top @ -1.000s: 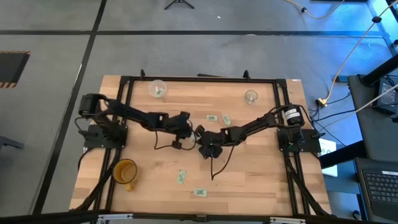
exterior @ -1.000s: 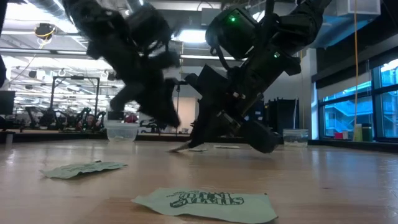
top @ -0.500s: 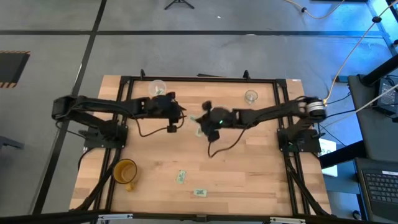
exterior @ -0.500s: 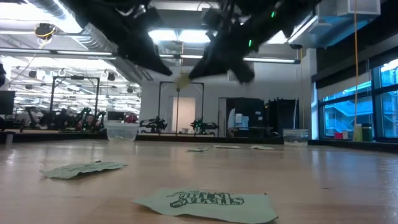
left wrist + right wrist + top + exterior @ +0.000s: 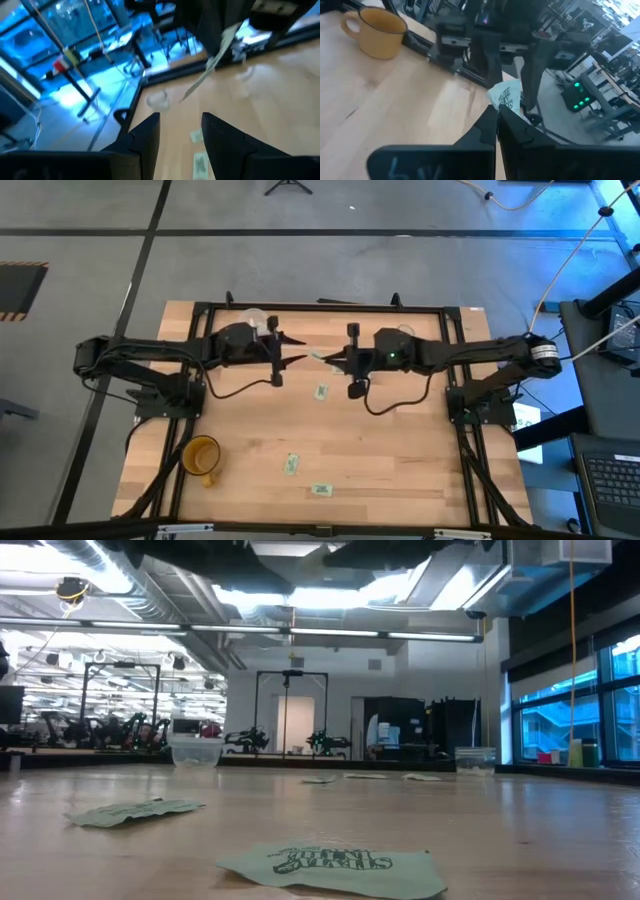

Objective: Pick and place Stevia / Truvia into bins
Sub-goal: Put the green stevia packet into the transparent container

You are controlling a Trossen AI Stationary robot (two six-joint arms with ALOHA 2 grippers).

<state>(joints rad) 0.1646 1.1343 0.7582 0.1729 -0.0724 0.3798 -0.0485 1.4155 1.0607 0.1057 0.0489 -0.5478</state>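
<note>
We saw the left gripper [image 5: 292, 348] raised over the table's far half, its fingers [image 5: 145, 135] parted and empty, pointing at the right gripper [image 5: 333, 359]. The right gripper was closed on a Stevia sachet [image 5: 506, 97], held in the air between the two arms. A wide cloudy cup [image 5: 256, 320] sat at the far left edge, a narrow clear cup [image 5: 403, 334] at the far right. Other sachets lay on the wooden table [image 5: 420, 450], three mid-table [image 5: 321, 391] and two near the front [image 5: 291, 464]. A yellow mug [image 5: 200, 456] stood front left.
</note>
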